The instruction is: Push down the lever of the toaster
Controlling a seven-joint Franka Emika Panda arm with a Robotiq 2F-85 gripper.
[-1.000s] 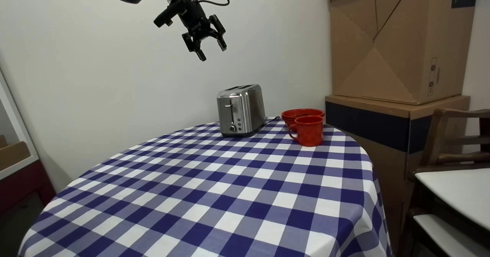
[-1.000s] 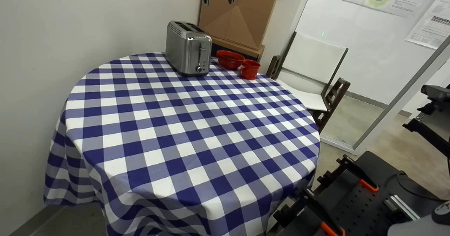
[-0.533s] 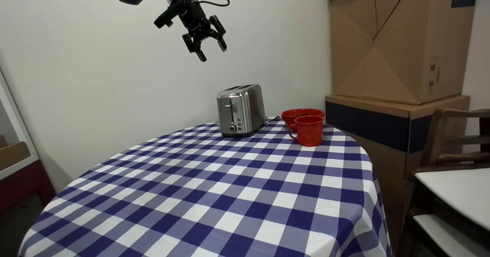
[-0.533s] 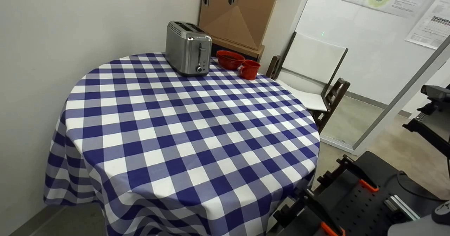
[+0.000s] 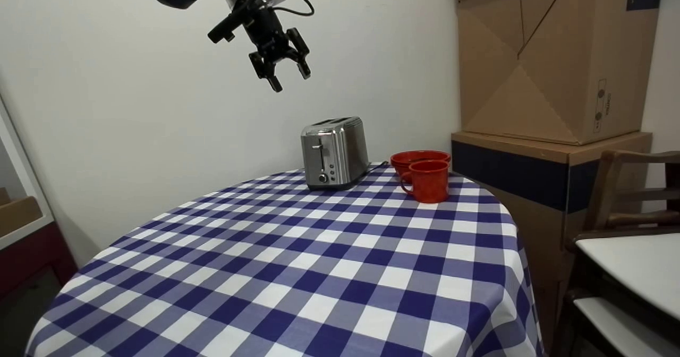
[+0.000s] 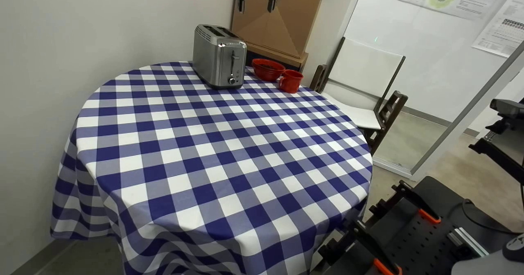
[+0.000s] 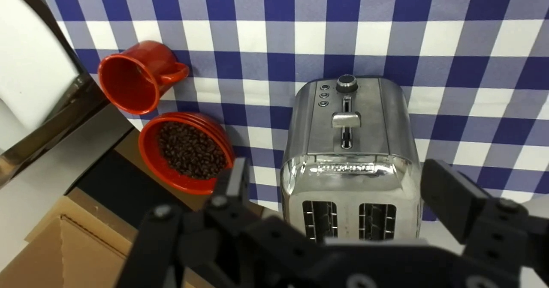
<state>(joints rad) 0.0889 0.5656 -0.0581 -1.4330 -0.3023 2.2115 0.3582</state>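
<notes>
In an exterior view the gripper (image 5: 290, 78) hangs left of centre near the top of the frame, a little lower and slightly farther left than half a second ago, its fingers (image 5: 274, 84) spread apart with pale wall (image 5: 175, 91) showing between them. The steel toaster (image 5: 340, 155) stands upright below and to the right, near the middle of the frame, on the checked tablecloth (image 5: 297, 261), just where it stood; its lever (image 5: 317, 146) sits near the upper end of its slot (image 5: 322, 160). The red mug (image 5: 430, 183) and red bowl (image 5: 406, 161), right of centre, have not moved either. In an exterior view the gripper likewise reaches lower from the top edge, before a cardboard box (image 6: 282, 33), well apart from the lever; the white chair (image 6: 364, 70) at upper right is unchanged. In the wrist view the blurred fingers enter from the bottom, wide apart, on either side of the toaster's bread slots (image 7: 377, 221). The lever shows right of centre, clear of both. The mug is at upper left, and just below it the bowl holds dark brown beans (image 7: 191, 151).
</notes>
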